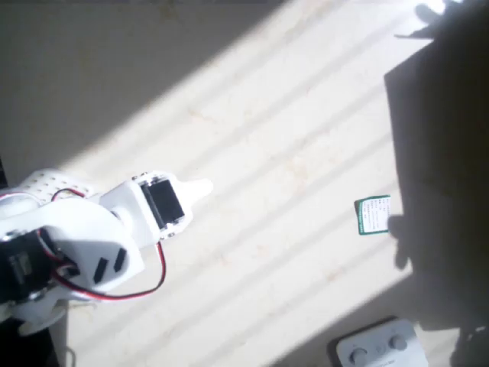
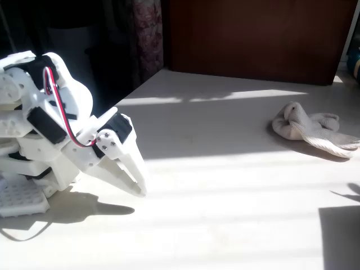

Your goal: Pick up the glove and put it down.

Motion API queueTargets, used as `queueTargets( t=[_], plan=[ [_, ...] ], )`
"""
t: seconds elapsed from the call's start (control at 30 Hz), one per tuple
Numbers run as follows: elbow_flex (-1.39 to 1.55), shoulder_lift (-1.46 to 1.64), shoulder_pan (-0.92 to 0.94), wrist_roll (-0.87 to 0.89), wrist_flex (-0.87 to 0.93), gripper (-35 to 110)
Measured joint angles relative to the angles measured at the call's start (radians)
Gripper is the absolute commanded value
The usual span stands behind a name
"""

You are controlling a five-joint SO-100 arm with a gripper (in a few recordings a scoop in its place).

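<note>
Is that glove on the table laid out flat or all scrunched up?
Scrunched up. In the fixed view the glove lies in a rumpled heap on the table, its fingers folded over.

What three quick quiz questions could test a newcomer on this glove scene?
1. True or false: the claw holds the glove.
2. Where does the glove lie in the fixed view? A) right side, crumpled on the table B) under the arm
3. What colour is the small card in the overhead view?

Key: 1 false, the claw is shut and empty, far from the glove; 2 A; 3 green.
</note>
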Motion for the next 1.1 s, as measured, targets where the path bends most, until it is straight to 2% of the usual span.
queueTargets(
  t=[0.43,0.77,0.93,1.1],
  plan=[
    [-0.005,0.003,0.0,0.0,0.0,0],
    [-0.179,-0.015,0.0,0.04,0.0,0],
    [-0.336,-0.173,0.0,0.041,0.0,0],
    [-0.591,-0.462,0.0,0.041,0.0,0]
  ],
)
